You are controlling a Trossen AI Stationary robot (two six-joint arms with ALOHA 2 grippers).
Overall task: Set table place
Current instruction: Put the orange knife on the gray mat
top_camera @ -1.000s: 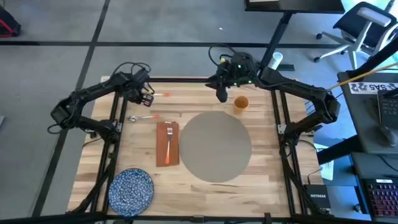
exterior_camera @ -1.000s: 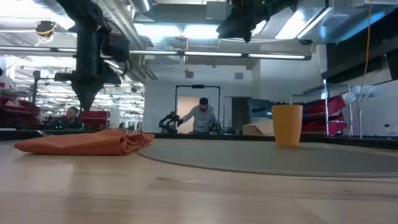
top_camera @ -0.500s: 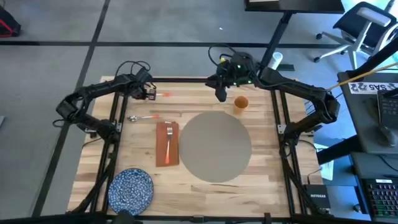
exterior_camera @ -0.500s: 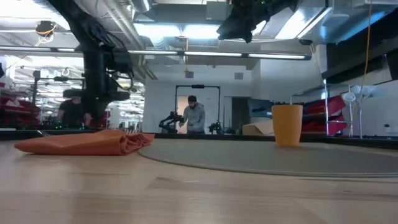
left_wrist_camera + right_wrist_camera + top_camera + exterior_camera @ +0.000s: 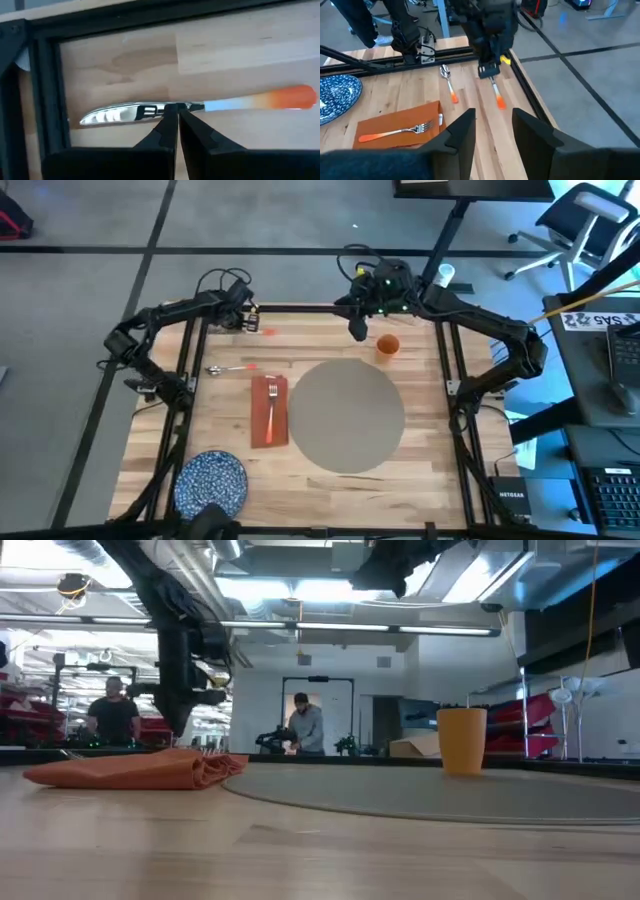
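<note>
A knife [image 5: 262, 330] with a silver blade and a blue-to-orange handle lies flat on the table [image 5: 420, 470] near its far edge. My left gripper [image 5: 250, 323] stands over it, fingers shut. In the left wrist view its tips [image 5: 177, 111] sit at the knife [image 5: 225, 104] where blade meets handle. My right gripper [image 5: 357, 330] hangs open and holds nothing, above the table beyond the round grey-beige placemat [image 5: 345, 415]. An orange-handled fork [image 5: 271, 408] rests on the rust-red napkin [image 5: 268, 430] left of the placemat. My left gripper comes at the knife from above, its shut fingertips [image 5: 167, 122] over the spot where the blade joins the handle [image 5: 192, 106]. The two fingers stand side by side along the knife's length. I cannot tell whether they touch it. The knife lies flat on the wood.
An orange-handled spoon [image 5: 228, 368] lies nearer than the knife. An orange cup [image 5: 388, 346] stands by the placemat's far right. A blue speckled plate [image 5: 212, 483] sits at the near left. Black frame rails [image 5: 300, 308] edge the table. People move in the room beyond.
My left gripper has moved toward the table's far edge and a little to the right, ending over the knife. The knife and the other things have stayed where they were.
</note>
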